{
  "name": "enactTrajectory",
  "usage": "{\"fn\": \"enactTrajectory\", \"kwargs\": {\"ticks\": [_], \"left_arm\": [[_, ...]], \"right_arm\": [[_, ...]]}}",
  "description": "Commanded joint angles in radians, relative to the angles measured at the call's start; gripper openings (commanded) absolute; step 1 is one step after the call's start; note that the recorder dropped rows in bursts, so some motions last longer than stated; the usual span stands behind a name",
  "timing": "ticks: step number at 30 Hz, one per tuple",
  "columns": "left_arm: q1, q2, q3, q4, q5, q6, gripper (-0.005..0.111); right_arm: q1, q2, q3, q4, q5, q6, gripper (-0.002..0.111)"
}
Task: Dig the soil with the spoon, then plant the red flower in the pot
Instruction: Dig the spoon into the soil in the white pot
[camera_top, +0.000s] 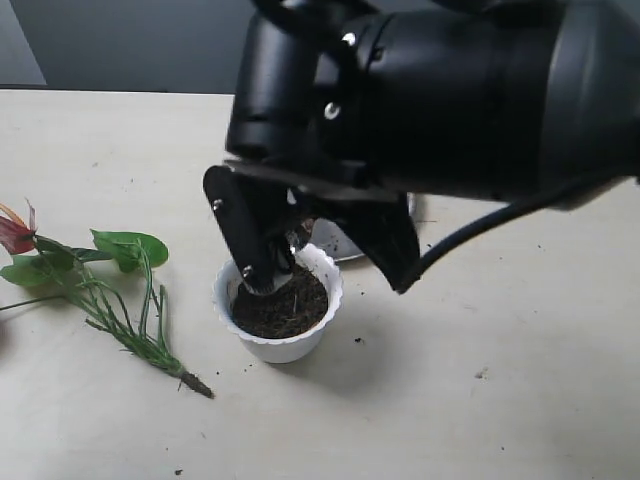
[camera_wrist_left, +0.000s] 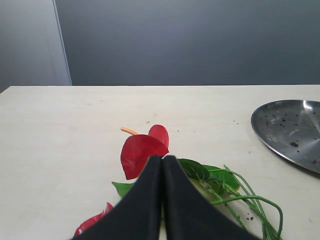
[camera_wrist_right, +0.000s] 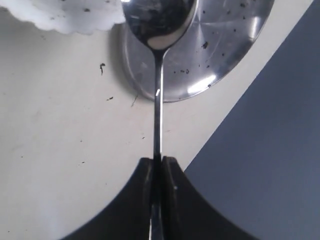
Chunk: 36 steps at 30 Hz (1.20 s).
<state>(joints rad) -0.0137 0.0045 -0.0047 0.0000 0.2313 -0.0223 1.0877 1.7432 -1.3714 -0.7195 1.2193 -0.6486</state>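
Note:
The white scalloped pot stands mid-table, filled with dark soil. My right gripper is shut on the thin handle of the silver spoon. The spoon's bowl sits beside the pot's rim, over the steel plate's edge. In the exterior view the right arm hangs over the pot and hides its far side. The red flower lies flat on the table left of the pot. My left gripper is shut with nothing in it, held high above the table and pointing nearly level.
A round steel plate, speckled with soil crumbs, lies just behind the pot; it also shows as the plate in the left wrist view. Loose dark crumbs dot the beige table. A grey wall stands beyond the table's far edge.

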Motion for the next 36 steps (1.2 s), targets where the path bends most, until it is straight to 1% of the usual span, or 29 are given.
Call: {"fn": "enactTrajectory", "kwargs": {"ticks": [1,6,12,20,26,31,34,36], "left_arm": [[-0.008,-0.005,0.005,0.0,-0.006,0.003,0.001],[-0.008,-0.005,0.005,0.0,-0.006,0.003,0.001],[-0.008,-0.005,0.005,0.0,-0.006,0.003,0.001],[-0.008,-0.005,0.005,0.0,-0.006,0.003,0.001],[-0.008,-0.005,0.005,0.009,-0.006,0.003,0.001],[-0.008,-0.005,0.005,0.029,-0.006,0.003,0.001],[-0.008,-0.005,0.005,0.029,-0.006,0.001,0.001],[-0.008,-0.005,0.005,0.029,-0.006,0.001,0.001]], "right_arm": [[0.039,0.045,0.002,-0.022,0.002,-0.024,-0.001],[0.043,0.089,0.002,-0.046,0.002,-0.031,-0.001],[0.043,0.085,0.002,-0.107,0.002,-0.032,-0.001],[0.043,0.085,0.002,-0.144,0.002,-0.081,-0.001],[0.043,0.101,0.002,-0.08,0.002,-0.127,-0.001],[0.048,0.151,0.003,-0.084,0.002,-0.137,-0.001],[0.078,0.187,0.003,-0.086,0.002,-0.139,-0.001],[0.08,0.199,0.003,-0.082,0.002,-0.139,-0.001]]}}
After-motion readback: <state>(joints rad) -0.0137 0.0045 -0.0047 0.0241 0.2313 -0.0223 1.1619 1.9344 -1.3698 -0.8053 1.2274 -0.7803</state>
